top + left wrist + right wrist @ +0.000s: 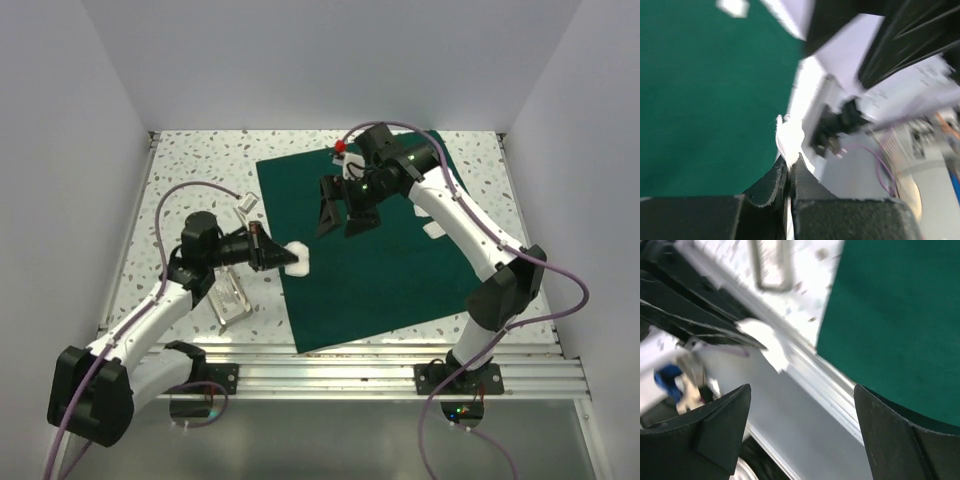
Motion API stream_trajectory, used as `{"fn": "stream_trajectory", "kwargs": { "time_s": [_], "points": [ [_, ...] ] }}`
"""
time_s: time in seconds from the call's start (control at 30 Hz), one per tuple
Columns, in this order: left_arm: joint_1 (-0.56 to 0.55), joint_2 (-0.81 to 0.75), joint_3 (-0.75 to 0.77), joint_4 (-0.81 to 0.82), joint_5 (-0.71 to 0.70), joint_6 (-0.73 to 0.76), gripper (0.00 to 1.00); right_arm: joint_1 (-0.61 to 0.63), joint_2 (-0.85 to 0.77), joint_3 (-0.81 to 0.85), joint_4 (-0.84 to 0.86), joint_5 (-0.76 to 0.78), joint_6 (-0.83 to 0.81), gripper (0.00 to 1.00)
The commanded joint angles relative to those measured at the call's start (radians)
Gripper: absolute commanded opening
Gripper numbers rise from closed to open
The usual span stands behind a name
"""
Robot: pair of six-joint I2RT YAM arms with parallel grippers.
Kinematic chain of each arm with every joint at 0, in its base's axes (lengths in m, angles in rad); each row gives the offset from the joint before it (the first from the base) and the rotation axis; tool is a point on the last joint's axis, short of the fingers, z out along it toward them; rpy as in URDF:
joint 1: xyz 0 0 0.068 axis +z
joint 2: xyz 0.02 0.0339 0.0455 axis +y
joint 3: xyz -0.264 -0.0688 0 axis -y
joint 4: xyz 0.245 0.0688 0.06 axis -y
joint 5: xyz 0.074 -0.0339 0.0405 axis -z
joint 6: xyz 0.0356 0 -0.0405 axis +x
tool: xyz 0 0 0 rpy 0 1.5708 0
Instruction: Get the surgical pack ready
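Two white-and-black arms stand bolted at the near edge. The left arm (pixel 150 320) reaches forward and to the right, wrist roughly level, and the left pincer (pixel 280 254) is clamped tight on a small white pad (pixel 299 261) (the wrist view shows the fingers pressed together). The right arm (pixel 465 230) stretches forward, then bends back leftward. The right pincer (pixel 338 228) points downward, fingers spread wide apart.

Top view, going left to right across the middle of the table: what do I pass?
First the clear stand → left gripper → white pad it pinches → right gripper, open → small white piece on the green cloth.
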Motion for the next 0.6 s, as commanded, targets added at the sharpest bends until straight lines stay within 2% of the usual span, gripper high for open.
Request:
{"fn": "stream_trajectory", "kwargs": {
  "time_s": [0.0, 0.03, 0.07, 0.13, 0.17, 0.27, 0.43, 0.57],
  "points": [
    [0.107, -0.021, 0.074, -0.459, -0.257, 0.191, 0.00, -0.098, 0.027, 0.026, -0.011, 0.142, 0.096, 0.88],
    [0.124, -0.026, 0.082, -0.507, -0.401, 0.194, 0.00, -0.126, 0.030, 0.021, -0.013, 0.152, 0.091, 0.88],
    [0.171, -0.030, 0.088, -0.609, -0.464, 0.190, 0.00, -0.131, 0.035, 0.020, -0.014, 0.169, 0.079, 0.88],
    [0.234, -0.014, 0.103, -0.695, -0.552, 0.199, 0.00, -0.132, 0.043, 0.012, -0.010, 0.221, 0.032, 0.88],
    [0.301, 0.006, 0.109, -0.761, -0.607, 0.229, 0.00, -0.132, 0.046, -0.017, -0.002, 0.232, 0.018, 0.88],
    [0.412, 0.088, 0.120, -0.759, -0.615, 0.241, 0.00, -0.140, 0.046, -0.083, 0.033, 0.190, 0.004, 0.88],
    [0.469, 0.169, 0.207, -0.797, -0.747, 0.253, 0.00, -0.152, 0.047, -0.151, 0.079, 0.101, 0.013, 0.88],
    [0.495, 0.282, 0.238, -0.793, -0.718, 0.283, 0.00, -0.160, 0.046, -0.165, 0.085, 0.094, -0.010, 0.88]
  ]
}}
